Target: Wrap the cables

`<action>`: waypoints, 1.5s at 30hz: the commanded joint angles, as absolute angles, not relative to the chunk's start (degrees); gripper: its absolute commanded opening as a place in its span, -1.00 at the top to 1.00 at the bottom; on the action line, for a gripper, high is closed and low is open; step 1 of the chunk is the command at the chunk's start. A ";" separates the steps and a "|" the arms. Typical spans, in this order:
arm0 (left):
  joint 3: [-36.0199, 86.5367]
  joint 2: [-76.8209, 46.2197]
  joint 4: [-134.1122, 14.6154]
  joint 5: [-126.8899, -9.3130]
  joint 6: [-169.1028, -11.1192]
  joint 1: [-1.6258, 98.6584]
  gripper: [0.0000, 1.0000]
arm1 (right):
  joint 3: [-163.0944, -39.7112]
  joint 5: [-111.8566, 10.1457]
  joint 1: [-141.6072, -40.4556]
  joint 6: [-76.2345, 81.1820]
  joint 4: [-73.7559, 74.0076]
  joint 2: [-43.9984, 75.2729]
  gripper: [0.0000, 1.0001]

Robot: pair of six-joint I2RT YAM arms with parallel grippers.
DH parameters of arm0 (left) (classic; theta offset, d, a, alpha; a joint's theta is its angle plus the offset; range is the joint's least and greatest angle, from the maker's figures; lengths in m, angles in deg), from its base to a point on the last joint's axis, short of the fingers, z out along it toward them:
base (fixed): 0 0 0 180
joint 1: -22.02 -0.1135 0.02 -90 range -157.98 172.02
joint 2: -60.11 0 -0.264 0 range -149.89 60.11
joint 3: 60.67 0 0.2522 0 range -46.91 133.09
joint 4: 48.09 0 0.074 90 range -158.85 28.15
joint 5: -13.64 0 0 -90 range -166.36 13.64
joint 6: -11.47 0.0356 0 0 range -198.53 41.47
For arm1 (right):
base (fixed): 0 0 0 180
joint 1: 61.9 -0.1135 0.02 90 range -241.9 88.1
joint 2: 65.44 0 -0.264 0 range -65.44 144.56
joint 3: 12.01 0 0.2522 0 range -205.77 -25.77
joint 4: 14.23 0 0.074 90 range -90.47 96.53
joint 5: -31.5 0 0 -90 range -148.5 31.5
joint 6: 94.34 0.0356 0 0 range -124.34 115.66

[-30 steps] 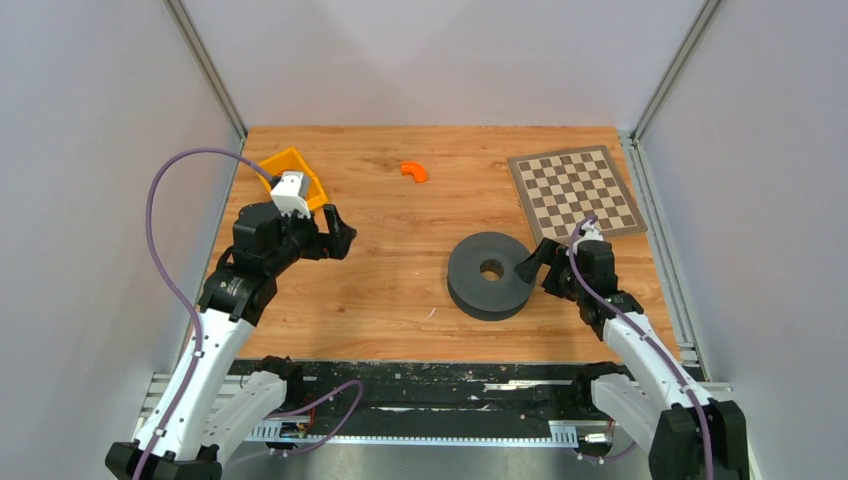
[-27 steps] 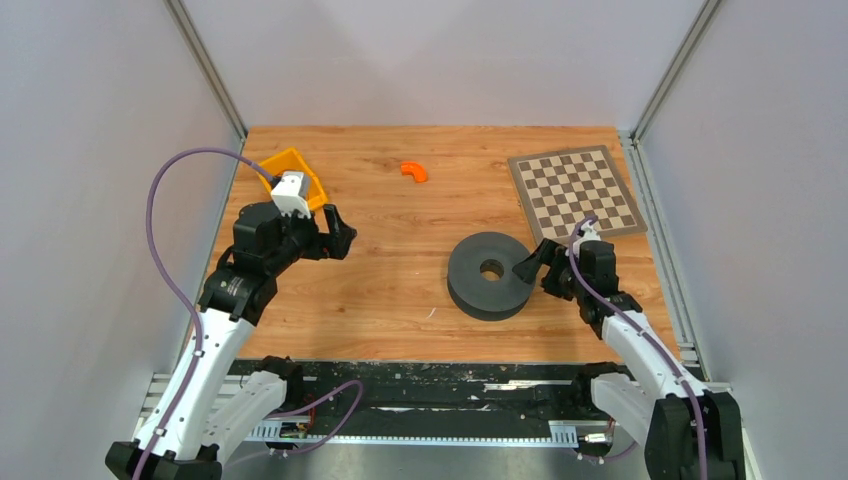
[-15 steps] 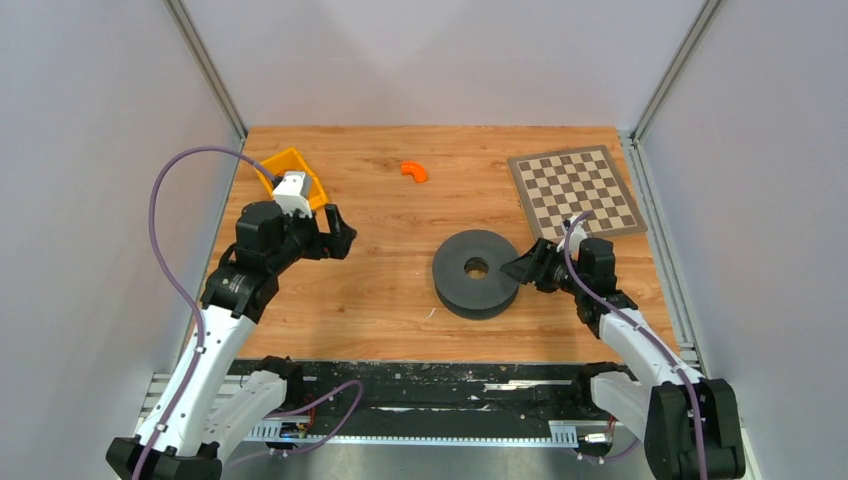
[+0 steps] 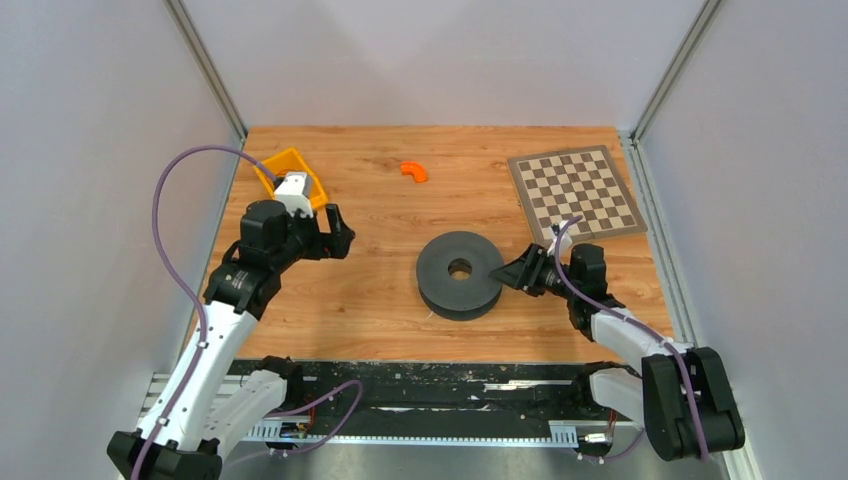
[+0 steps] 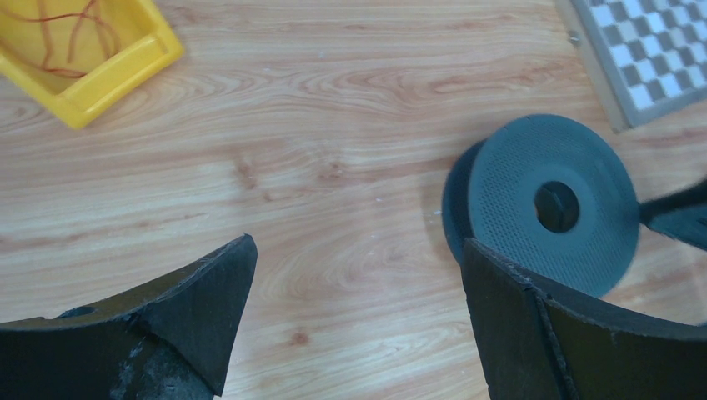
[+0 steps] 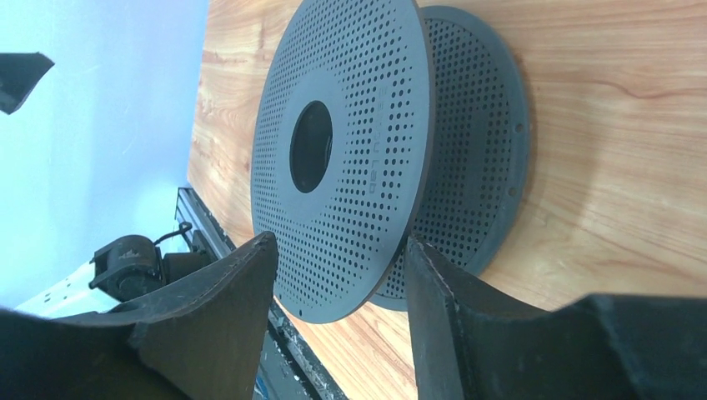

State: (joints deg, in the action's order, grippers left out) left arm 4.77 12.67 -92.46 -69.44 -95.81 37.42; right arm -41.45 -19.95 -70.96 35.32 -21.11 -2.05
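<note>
Reddish-brown cables (image 5: 73, 33) in loose loops inside a yellow bin (image 5: 117, 79), legible only from the left wrist; from above, that bin at the far left of the wooden desk (image 4: 380, 310), partly hidden behind the left arm's wrist, its contents too fine to make out. Left gripper (image 4: 343, 232) poised over bare wood near the bin, jaws spread wide with nothing between them. Dark grey spool (image 4: 458, 275) lying flat near the desk's middle, well apart from the cables. From above, a plain thick ring with a centre hole; from the right wrist, two thin perforated flanges, one over the other. Right gripper (image 4: 510, 272) low at the spool's right side, jaws partway apart astride the rim of the upper flange, one finger (image 6: 208, 325) over its face, the other finger (image 6: 458, 317) in the gap between the flanges; clamped or merely touching, impossible to tell. Orange curved piece (image 4: 414, 171) and checkerboard (image 4: 574, 190) toward the far edge, the orange piece in the overhead view only.
</note>
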 commanded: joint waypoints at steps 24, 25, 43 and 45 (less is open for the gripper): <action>43.83 -40.55 -92.90 -85.90 -107.40 15.95 -0.04 | -43.81 -15.28 -73.71 32.50 -24.70 -3.51 0.12; 46.81 -41.99 -93.81 -84.88 -107.56 15.82 -0.02 | -43.98 -15.80 -73.76 32.16 -23.84 -4.29 0.12; 55.63 -60.99 -94.50 -84.37 -115.14 15.44 0.16 | -48.13 -20.44 -73.72 26.08 -11.47 -11.60 0.08; 55.14 -61.41 -94.51 -85.14 -115.59 15.31 0.16 | -47.83 -20.35 -73.72 26.44 -11.24 -12.22 0.08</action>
